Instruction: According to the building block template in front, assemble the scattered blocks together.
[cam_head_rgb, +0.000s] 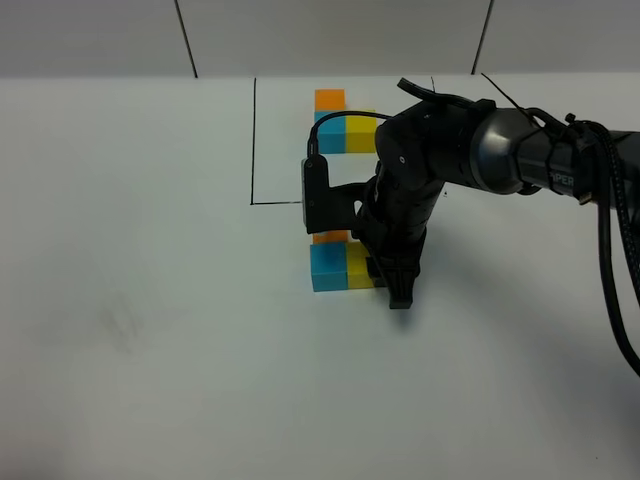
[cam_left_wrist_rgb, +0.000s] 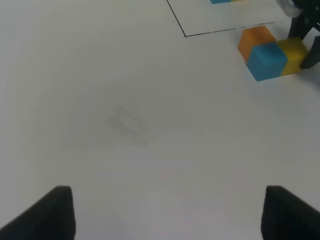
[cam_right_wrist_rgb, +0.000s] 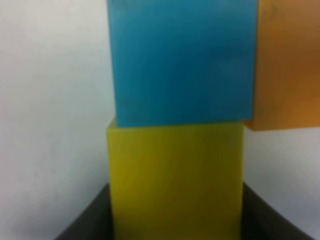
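The template is a thin black outline (cam_head_rgb: 253, 140) holding an L of orange (cam_head_rgb: 330, 99), blue (cam_head_rgb: 331, 135) and yellow (cam_head_rgb: 361, 135) cubes at the far middle. In front of it the loose orange cube (cam_head_rgb: 330, 238), sky blue cube (cam_head_rgb: 327, 267) and yellow cube (cam_head_rgb: 358, 268) sit together in the same L. My right gripper (cam_head_rgb: 385, 275) reaches down at the yellow cube's right side. In the right wrist view its fingers (cam_right_wrist_rgb: 85, 222) hug the yellow cube (cam_right_wrist_rgb: 175, 165), which touches the blue cube (cam_right_wrist_rgb: 180, 60). My left gripper (cam_left_wrist_rgb: 167, 215) is open and empty over bare table.
The white table (cam_head_rgb: 150, 330) spreads wide to the left and front. The right arm's black body and cable (cam_head_rgb: 470, 150) hang over the template's right part. In the left wrist view the loose cluster (cam_left_wrist_rgb: 267, 60) lies far off beside the outline corner (cam_left_wrist_rgb: 186, 35).
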